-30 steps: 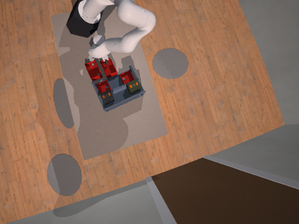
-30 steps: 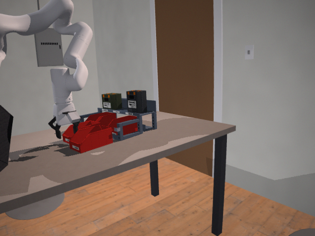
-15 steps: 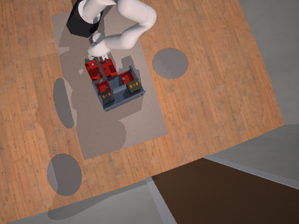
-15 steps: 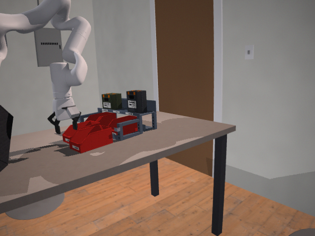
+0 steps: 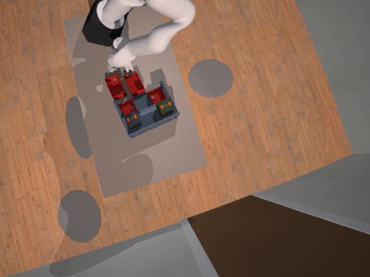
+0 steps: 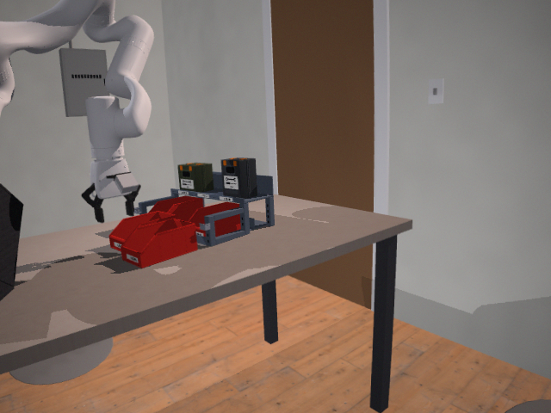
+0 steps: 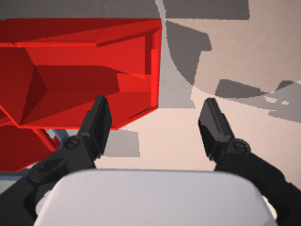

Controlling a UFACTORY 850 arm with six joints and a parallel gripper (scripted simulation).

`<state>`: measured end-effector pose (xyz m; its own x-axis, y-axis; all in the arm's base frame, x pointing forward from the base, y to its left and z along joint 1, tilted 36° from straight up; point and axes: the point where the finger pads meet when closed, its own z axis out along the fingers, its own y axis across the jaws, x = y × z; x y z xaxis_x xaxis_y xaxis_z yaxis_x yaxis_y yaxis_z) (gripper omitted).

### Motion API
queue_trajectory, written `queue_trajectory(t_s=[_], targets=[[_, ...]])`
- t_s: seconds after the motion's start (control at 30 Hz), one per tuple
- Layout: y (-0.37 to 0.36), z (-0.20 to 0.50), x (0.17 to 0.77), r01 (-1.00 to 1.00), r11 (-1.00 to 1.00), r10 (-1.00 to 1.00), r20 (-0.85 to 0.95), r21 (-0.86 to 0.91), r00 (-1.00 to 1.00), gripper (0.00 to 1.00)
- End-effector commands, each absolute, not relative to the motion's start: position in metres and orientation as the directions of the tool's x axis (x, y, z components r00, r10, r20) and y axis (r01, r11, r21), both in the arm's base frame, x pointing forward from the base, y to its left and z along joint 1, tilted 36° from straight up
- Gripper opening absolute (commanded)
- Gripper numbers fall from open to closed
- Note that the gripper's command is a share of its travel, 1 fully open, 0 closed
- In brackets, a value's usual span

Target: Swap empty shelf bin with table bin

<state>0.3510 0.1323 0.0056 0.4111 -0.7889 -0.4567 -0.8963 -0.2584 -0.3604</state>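
Two red open bins stand side by side on the table in front of the grey shelf [image 5: 147, 111]. The left bin [image 5: 115, 86] holds a small grey part; it is the nearer one in the side view [image 6: 160, 242]. The right bin [image 5: 134, 83] looks empty. My gripper [image 5: 128, 68] is open and empty, hovering over the front end of the right bin, seen also in the side view [image 6: 113, 206]. In the wrist view the gripper [image 7: 155, 124] has its left finger over the red bin's [image 7: 85, 71] side wall and its right finger over bare table. The shelf's middle place [image 5: 143, 102] is vacant.
Two red bins sit in the shelf's outer places [image 5: 128, 107] [image 5: 157, 95]. A dark grey box [image 5: 133, 119] and a green box [image 5: 165, 107] stand on the shelf's top board. A black block [image 5: 98, 25] stands by the arm's base.
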Motion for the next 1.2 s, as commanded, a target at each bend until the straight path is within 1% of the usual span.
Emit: queue_trajectory(t_s=[0.0, 0.7, 0.73, 1.17], targets=[[0.129, 0.011, 0.35, -0.896, -0.258, -0.789, -0.457, -0.36, 0.411, 0.95], [0.121, 0.022, 0.348, -0.896, -0.258, -0.789, -0.457, -0.36, 0.411, 0.95], [0.121, 0.022, 0.348, -0.896, -0.258, -0.789, -0.457, -0.36, 0.411, 0.0], [0.121, 0.022, 0.348, -0.896, -0.258, -0.789, -0.457, -0.36, 0.411, 0.0]])
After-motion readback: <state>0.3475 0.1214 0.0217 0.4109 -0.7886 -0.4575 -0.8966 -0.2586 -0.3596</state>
